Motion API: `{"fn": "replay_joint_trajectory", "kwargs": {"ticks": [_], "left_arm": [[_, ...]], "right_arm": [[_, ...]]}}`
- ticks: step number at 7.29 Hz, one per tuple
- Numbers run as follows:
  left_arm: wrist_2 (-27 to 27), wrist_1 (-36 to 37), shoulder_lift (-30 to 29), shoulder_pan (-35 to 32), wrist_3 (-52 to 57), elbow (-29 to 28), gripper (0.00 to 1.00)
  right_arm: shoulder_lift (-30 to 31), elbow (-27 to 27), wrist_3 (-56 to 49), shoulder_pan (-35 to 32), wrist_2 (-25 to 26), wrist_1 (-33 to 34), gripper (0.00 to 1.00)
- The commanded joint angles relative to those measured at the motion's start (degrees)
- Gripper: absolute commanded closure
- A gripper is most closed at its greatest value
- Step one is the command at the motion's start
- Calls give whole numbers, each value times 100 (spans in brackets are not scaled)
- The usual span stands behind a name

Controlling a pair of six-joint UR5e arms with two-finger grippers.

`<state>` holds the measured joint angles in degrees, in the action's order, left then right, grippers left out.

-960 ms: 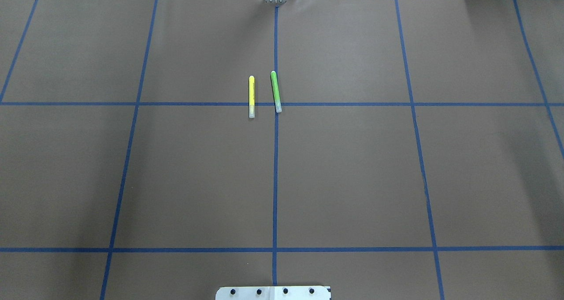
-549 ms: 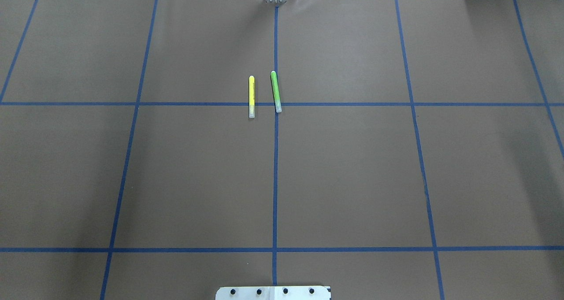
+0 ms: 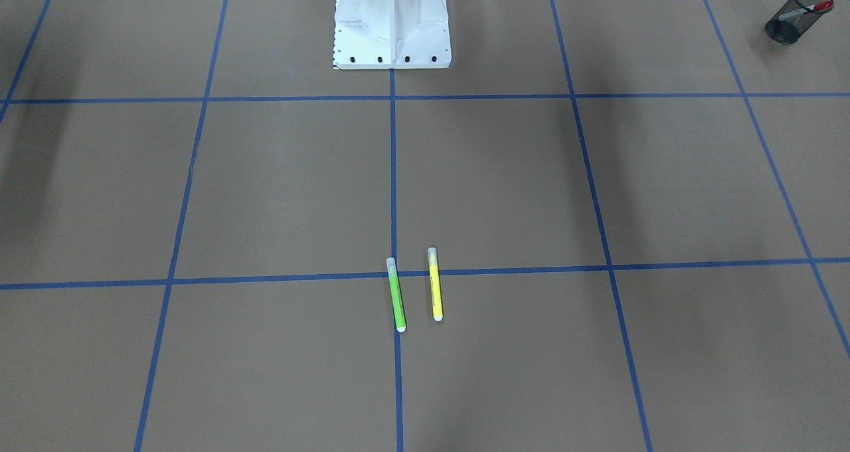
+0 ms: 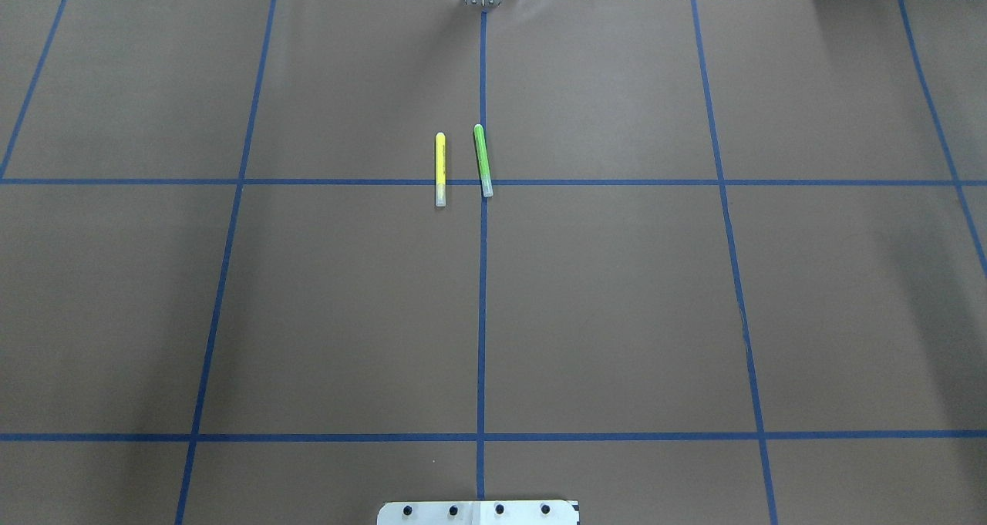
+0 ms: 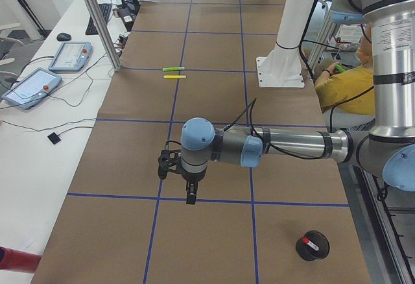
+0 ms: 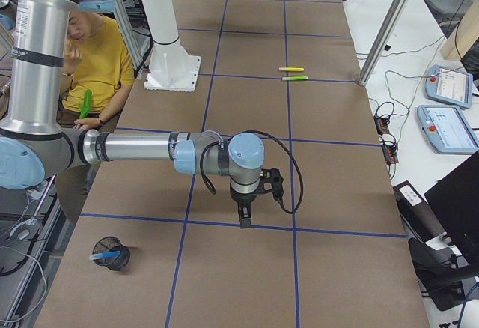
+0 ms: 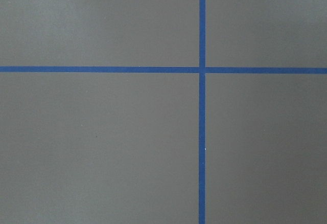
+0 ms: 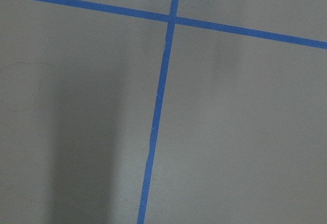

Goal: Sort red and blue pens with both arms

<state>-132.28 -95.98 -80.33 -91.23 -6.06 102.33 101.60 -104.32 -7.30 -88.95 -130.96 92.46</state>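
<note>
"Exterior front-facing first. What's on the table?"
"A green marker and a yellow marker lie side by side, not touching, mid-table across the blue tape grid. Well away, at the robot's left end, a black mesh cup has the red pen leaning in it."
"Overhead exterior?"
"The same two markers and the edge of the white pedestal base. No arm shows."
"Exterior left?"
"The left arm reaches out high over bare brown paper, with the left gripper pointing down. I can't tell from here whether its jaws are apart or together. The red pen's cup stands nearby."
"Exterior right?"
"The right arm mirrors it, the right gripper over a tape line, and again I can't tell how the jaws stand. Near it a second mesh cup holds the blue pen."
"Wrist cameras?"
"Only paper and tape crossings, no fingers."
"Which step, then?"
"I'd say the sorting looks done, since each colour is in its own cup. The next move should only need the arms drawn back. Green and yellow aren't part of the job."
</note>
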Motion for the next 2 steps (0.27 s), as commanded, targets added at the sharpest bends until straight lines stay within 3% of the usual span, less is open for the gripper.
{"fn": "replay_joint_trajectory", "kwargs": {"ticks": [1,2], "left_arm": [[0,0,0,0,0,-3,0],[0,0,0,0,0,-3,0]], "right_arm": [[0,0,0,-9,0,0,0],[0,0,0,0,0,0,0]]}}
